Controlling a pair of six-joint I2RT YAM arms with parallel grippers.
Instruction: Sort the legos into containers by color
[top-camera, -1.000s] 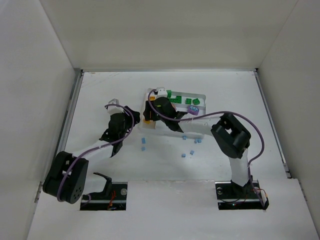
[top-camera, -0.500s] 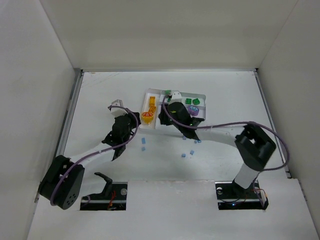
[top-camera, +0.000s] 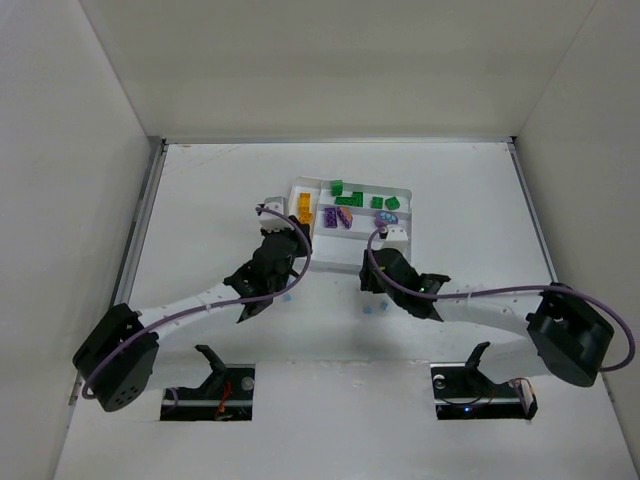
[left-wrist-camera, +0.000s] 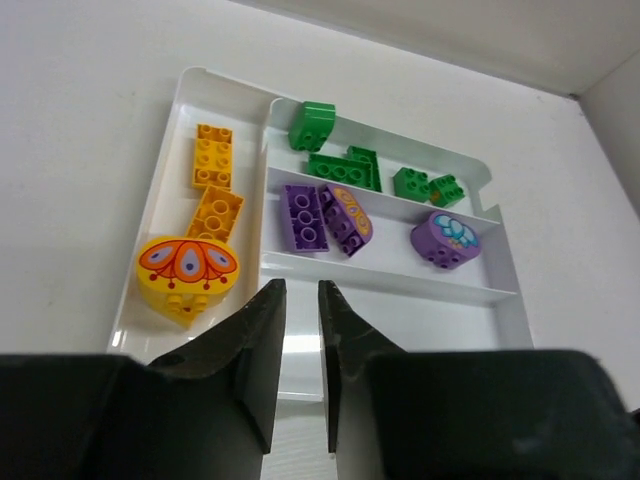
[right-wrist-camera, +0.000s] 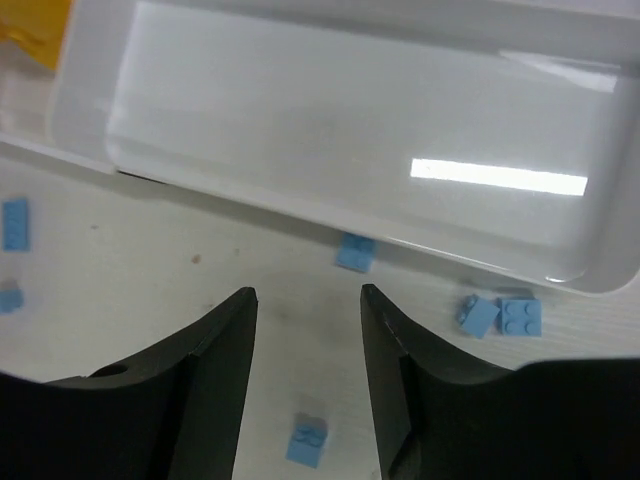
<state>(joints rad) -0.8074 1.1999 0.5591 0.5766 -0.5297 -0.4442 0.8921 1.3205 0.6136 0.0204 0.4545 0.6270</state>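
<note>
1. Inside the tray (left-wrist-camera: 420, 320), left long compartment: yellow legos (left-wrist-camera: 213, 160), two bricks plus one round piece with an orange pattern.
2. Far compartment: green legos (left-wrist-camera: 345, 168), several, in a loose row.
3. Middle compartment: purple legos (left-wrist-camera: 305, 215), two bricks touching at the left, one round piece apart at the right.
4. Near compartment: bare white floor, seen close in the right wrist view.
5. Outside the tray, loose on the table (right-wrist-camera: 150, 250): blue legos (right-wrist-camera: 520, 315). One against the tray's near wall, two side by side further right near that wall, two at the left edge of the right wrist view, one low between the right fingers.
6. Left gripper (left-wrist-camera: 297, 300): at the tray's near rim, about where the yellow compartment meets the near one. Fingers drawn almost together, only a slim gap, nothing seen in it. Round yellow piece just ahead and left of the fingertips, purple bricks straight ahead, green beyond.
7. Right gripper (right-wrist-camera: 305, 300): about half open, holding nothing, over the table just short of the tray's near wall. Blue lego at the wall just ahead of the gap, slightly right; another on the table under the gap, nearer the wrist.
8. From above: both arms reaching in to the tray's near side, left at its left end, right near its middle.
</note>
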